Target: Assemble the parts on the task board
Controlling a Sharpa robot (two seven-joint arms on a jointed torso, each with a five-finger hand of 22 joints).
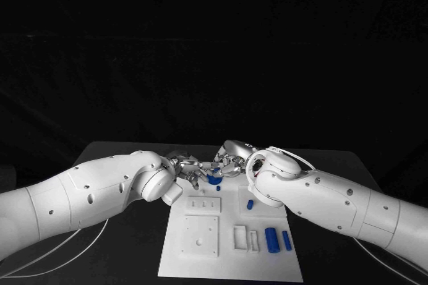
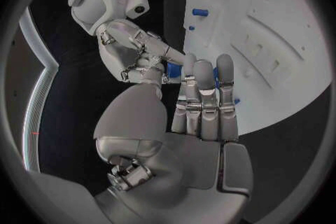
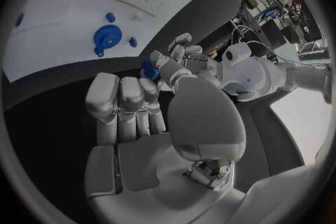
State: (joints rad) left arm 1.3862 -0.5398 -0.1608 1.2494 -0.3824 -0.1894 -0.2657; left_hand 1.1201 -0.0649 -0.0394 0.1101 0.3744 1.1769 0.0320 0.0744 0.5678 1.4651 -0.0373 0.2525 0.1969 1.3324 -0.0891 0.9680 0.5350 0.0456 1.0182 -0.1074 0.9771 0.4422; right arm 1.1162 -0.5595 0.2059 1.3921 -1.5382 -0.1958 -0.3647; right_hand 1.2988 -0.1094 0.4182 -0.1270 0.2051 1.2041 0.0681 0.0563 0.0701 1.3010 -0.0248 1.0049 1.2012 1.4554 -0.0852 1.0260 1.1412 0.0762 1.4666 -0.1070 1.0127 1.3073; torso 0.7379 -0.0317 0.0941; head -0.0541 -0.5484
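Observation:
The white task board (image 1: pixel 227 260) lies in the middle of the black table. My two hands meet just over its far edge. A small blue part (image 1: pixel 215 180) sits between their fingertips. My right hand holds it and my left hand (image 1: pixel 185 167) is still partly open beside it. The left wrist view shows the blue part (image 2: pixel 173 70) in my right hand's fingertips, beside my left hand's fingers. In the right wrist view the blue part (image 3: pixel 149 67) is held in my right hand's fingertips, with the left hand (image 3: pixel 178 59) just beyond it.
More blue parts lie on the board: a small peg (image 1: pixel 250 204) and two long pieces (image 1: pixel 272 240) near its right side. A blue gear (image 3: pixel 106 37) with small pegs around it stands on the board. White inset blocks (image 1: pixel 203 204) occupy the board's left half. Cables (image 1: pixel 54 254) trail beside the left arm.

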